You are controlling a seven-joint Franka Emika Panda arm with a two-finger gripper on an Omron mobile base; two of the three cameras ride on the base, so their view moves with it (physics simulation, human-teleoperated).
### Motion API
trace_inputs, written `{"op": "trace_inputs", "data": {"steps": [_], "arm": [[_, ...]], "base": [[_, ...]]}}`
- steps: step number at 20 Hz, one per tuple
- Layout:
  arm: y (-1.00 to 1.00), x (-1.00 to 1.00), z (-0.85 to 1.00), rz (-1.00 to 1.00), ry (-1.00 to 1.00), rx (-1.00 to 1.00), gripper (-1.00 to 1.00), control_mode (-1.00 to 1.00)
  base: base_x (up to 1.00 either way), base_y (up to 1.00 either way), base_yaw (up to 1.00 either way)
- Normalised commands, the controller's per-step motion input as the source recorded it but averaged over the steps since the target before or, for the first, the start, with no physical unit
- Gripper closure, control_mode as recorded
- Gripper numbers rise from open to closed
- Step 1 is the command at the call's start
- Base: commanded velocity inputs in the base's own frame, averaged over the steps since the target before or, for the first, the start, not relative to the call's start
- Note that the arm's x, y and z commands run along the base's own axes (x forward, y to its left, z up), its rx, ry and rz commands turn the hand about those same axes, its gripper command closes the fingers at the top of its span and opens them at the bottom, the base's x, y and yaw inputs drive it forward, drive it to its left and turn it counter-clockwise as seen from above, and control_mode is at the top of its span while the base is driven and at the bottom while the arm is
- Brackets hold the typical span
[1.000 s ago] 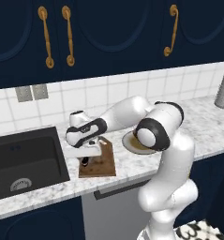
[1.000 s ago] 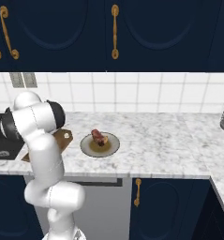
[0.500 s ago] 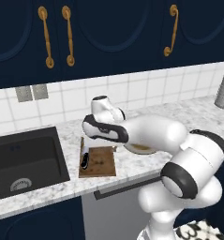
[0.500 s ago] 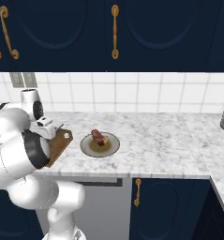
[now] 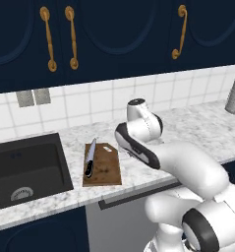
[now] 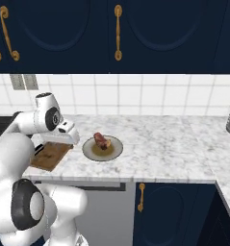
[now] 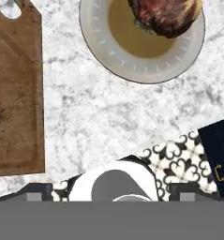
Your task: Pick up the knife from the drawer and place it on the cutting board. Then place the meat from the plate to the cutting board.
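Nearest the camera in the left base view, the dishwasher [image 5: 138, 194] under the bench front stands shut at lower centre. Risk: the arm could catch its handle if the elbow drops low.

The hand [image 6: 68, 132], at left of centre in the right base view, sits above the marble bench [image 7: 108, 117] between the cutting board [image 5: 102, 164] and the plate [image 6: 103, 147]. The fingers stand wide apart in the hand view; nothing appears between them.

The knife [image 5: 90, 157] lies along the board's left edge in the left base view, blade pointing toward the tiled wall, tip overhanging the board's far end. Judgement: the first half of the task looks complete.

The meat [image 7: 165, 16] sits on the plate at the upper right of the hand view, cut off by the top edge of the frame. Risks from here:
- The chunk is rounded and likely soft; an off-centre pinch could squeeze it out or tip it off the shallow rim.
- A low descent could press the plate and slide it on the smooth marble.
- Setting the meat down near the board's left side could nudge the knife off.

Farthest back, the wall tiles and upper cabinets pose no hazard.
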Motion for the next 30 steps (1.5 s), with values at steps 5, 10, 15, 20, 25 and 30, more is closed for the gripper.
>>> {"op": "trace_inputs", "data": {"steps": [5,10,15,20,25,30], "arm": [[-1.00,0.15,0.66,0.00,0.03,0.00,-1.00,-1.00],[-0.95,0.51,-0.39,-0.15,0.00,0.27,-1.00,-1.00],[-0.44,0.98,-0.37,-0.13,0.00,0.28,-1.00,-1.00],[0.03,0.93,-0.06,0.00,0.00,0.11,-1.00,-1.00],[0.24,0.69,-0.63,0.00,0.06,0.01,-1.00,-1.00],[0.06,0.44,-0.54,0.00,0.02,0.00,-1.00,-1.00]], "base": [[0.00,0.00,0.00],[0.00,0.00,0.00],[0.00,0.00,0.00],[0.00,0.00,0.00],[0.00,0.00,0.00],[0.00,0.00,0.00]]}}
